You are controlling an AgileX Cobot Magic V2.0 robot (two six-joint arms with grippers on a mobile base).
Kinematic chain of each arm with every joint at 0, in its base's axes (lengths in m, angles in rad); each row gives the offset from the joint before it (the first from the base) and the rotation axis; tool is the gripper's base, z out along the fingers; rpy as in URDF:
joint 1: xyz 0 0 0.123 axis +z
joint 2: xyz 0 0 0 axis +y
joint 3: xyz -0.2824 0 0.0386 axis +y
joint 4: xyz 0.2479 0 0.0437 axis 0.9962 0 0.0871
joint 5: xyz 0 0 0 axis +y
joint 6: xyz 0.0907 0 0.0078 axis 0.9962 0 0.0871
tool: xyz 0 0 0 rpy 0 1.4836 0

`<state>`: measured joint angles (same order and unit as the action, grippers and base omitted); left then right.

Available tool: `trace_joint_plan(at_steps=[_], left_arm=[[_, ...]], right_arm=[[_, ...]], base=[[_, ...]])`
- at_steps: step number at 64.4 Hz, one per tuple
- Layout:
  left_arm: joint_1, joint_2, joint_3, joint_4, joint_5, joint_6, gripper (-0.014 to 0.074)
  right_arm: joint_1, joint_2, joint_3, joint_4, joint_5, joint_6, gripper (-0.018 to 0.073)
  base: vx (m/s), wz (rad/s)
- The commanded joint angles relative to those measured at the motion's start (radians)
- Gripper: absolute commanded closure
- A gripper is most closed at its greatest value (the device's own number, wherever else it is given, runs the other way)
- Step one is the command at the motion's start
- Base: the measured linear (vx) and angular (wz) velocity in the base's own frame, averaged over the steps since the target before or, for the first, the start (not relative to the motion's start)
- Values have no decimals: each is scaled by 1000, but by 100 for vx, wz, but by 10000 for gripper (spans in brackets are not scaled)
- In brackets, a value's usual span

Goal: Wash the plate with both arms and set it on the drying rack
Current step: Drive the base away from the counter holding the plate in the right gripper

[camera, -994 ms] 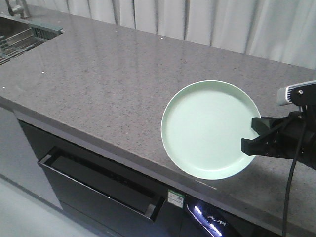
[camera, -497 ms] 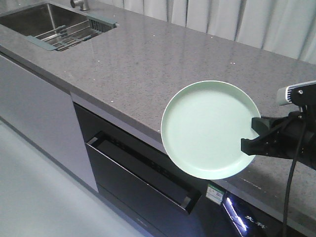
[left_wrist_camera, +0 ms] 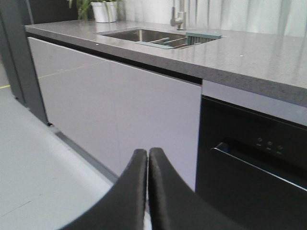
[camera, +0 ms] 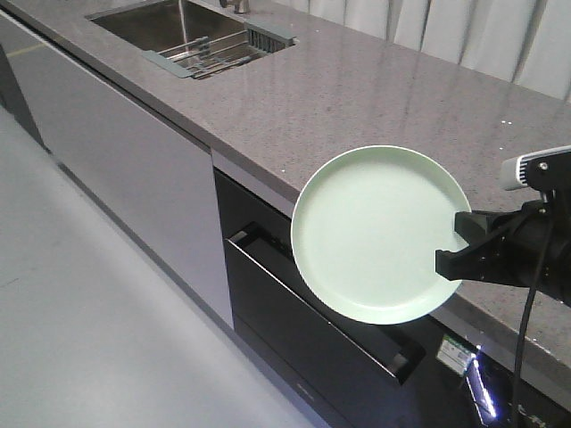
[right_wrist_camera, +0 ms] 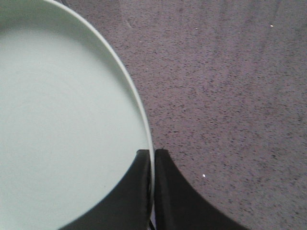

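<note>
The right gripper [camera: 451, 243] is clamped on the rim of the pale green plate [camera: 375, 234], which is held over the grey countertop's [camera: 384, 98] front edge. The left gripper [left_wrist_camera: 147, 152] is pressed together, holding nothing. Farther off, the roll-up drying rack [camera: 214, 55] spans the sink's [camera: 134, 18] end nearest the plate.

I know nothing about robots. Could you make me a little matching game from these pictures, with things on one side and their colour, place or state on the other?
Things:
1. plate
2. left hand
3. right hand
4. rack

Descriptions:
A. shut, empty
B. lying over the sink
C. pale green
D. shut on the plate's edge

Pairs: 1-C, 2-A, 3-D, 4-B
</note>
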<state>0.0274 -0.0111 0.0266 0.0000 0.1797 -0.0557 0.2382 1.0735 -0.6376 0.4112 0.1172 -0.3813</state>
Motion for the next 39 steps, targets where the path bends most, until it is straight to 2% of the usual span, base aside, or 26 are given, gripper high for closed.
trace_joint_plan(at_steps=[1, 39], left_arm=[[1, -16, 15, -7, -71, -4, 601], [1, -16, 15, -7, -71, -4, 601]], right_arm=[[-4, -20, -26, 1, -76, -4, 568], [-4, -20, -26, 1, -76, -4, 568]], base=[[-5, 30], [-5, 36]])
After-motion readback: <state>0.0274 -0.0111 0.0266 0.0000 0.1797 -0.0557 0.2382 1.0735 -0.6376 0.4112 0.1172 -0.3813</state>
